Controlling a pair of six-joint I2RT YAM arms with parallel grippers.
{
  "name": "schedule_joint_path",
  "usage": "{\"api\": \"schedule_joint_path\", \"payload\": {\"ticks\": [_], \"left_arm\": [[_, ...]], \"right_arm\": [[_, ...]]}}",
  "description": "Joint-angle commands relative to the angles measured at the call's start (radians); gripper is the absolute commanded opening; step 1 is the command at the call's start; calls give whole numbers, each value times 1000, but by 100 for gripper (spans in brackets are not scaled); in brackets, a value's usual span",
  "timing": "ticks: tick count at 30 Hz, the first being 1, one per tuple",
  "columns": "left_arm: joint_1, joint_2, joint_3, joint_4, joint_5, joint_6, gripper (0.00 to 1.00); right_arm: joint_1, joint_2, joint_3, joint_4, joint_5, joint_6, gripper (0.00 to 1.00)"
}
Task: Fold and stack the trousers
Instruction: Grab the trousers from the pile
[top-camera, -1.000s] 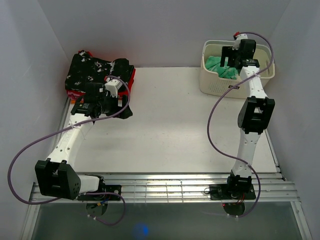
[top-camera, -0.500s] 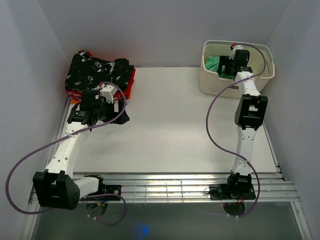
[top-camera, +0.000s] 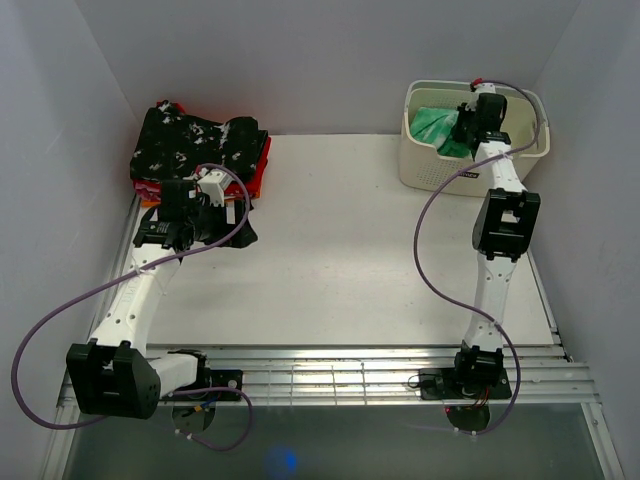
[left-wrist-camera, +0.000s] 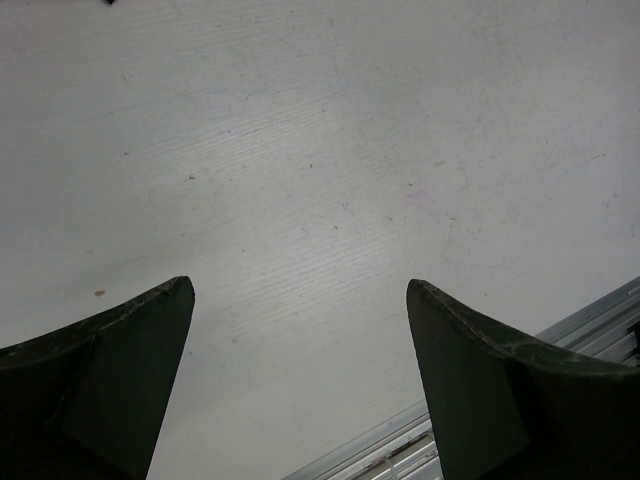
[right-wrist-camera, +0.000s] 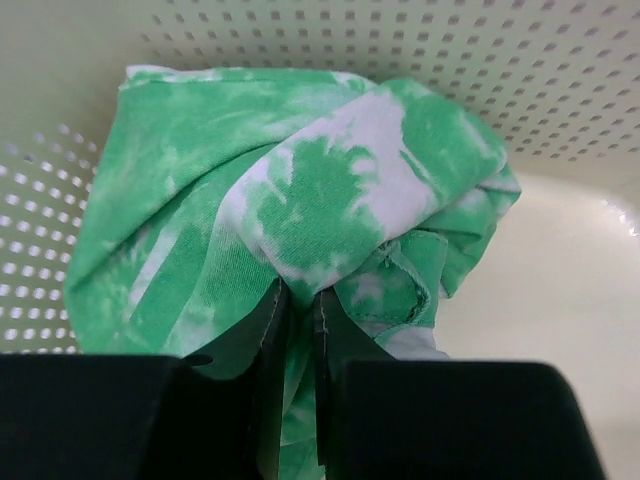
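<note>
Pickup: right gripper (right-wrist-camera: 297, 297) clamps a trousers (right-wrist-camera: 300, 190) fold at its tips, in the basket (right-wrist-camera: 560, 80); left gripper (left-wrist-camera: 298, 288) hangs open above tabletop (left-wrist-camera: 320, 130). Next likely needs a lift clear.

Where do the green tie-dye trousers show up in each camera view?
Top external: trousers far right, inside the cream basket, under the right gripper.
Left wrist: not in view; bare table only.
Right wrist: centre, bunched, a fold pinched by the right gripper.
Shared landmark: the basket's perforated wall.
</note>
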Motion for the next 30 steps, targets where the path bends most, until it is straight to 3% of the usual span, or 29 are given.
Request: {"api": "schedule_joint_path", "payload": {"ticks": [1, 18, 30], "left_arm": [[4, -20, 18, 5, 22, -16, 98], [5, -95, -34, 14, 48, -31, 98], [7, -143, -48, 25, 53, -41, 98]], "right_arm": [[-22, -235, -19, 286, 4, 42, 8], [-48, -537, 34, 505, 29, 262, 8], [-48, -752, 62, 680, -11, 247, 8]]}}
